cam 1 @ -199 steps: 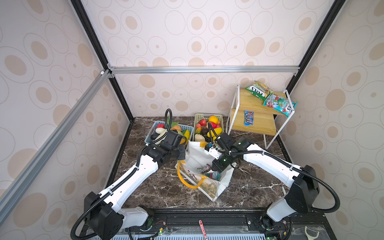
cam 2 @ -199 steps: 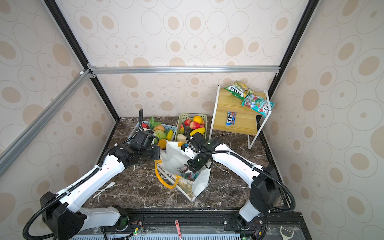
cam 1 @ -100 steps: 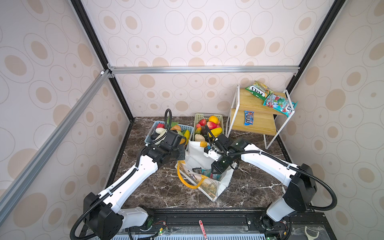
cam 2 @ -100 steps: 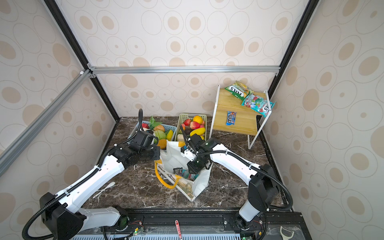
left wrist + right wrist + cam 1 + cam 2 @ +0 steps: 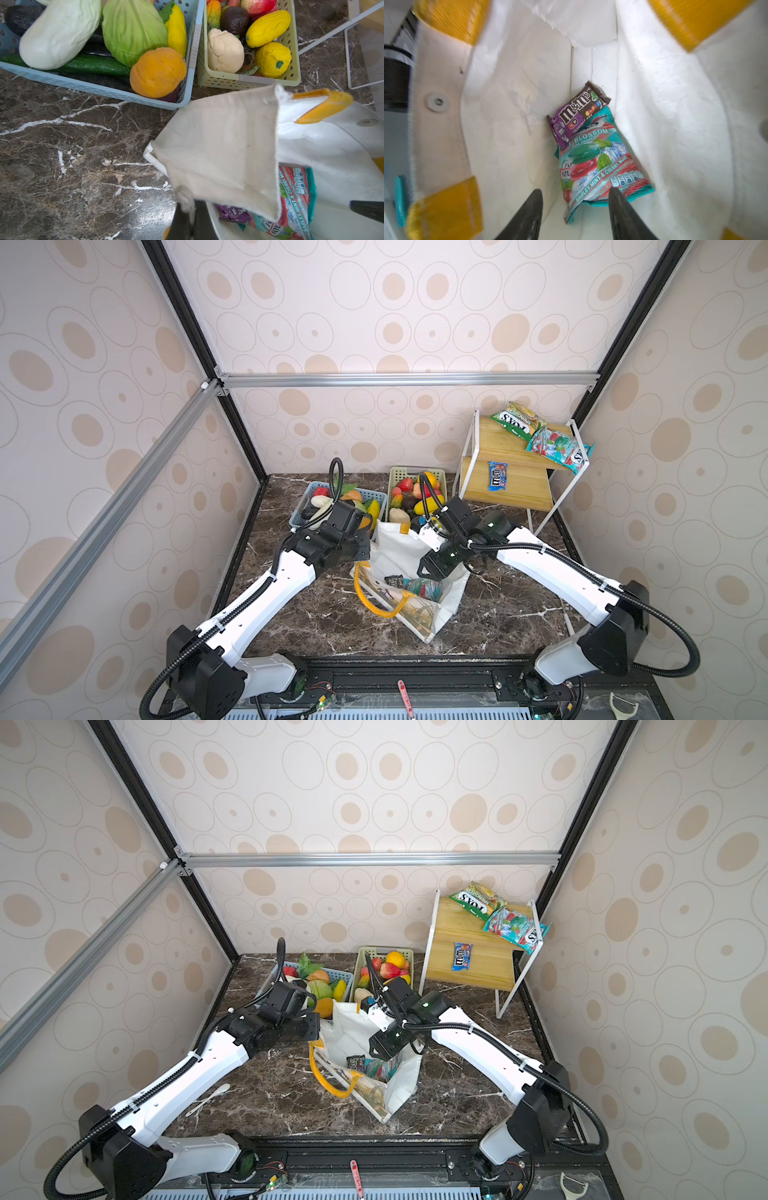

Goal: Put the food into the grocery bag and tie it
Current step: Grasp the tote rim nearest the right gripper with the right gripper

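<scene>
Right gripper (image 5: 575, 190) jaws just parted, empty. Teal packet (image 5: 598, 166) lies loose on bag (image 5: 508, 93) floor, under purple packet (image 5: 577, 112). Left gripper (image 5: 188, 216) pinches bag rim, mouth held open. Drop looks done; more food to fetch.

Grocery bag (image 5: 218, 145): matt woven cloth outside, smooth white lining; ribbed webbing handles (image 5: 446, 207). Teal packet (image 5: 602, 170) and purple packet (image 5: 575, 112): glossy crinkled plastic. Tabletop (image 5: 332, 630): polished veined stone. At the bag's two o'clock, shelf (image 5: 511, 485) of matt wood; at twelve, green basket (image 5: 397, 471) of perforated matt plastic

Open bag (image 5: 395, 551), teal packet (image 5: 600, 170), purple packet (image 5: 577, 112) inside
</scene>
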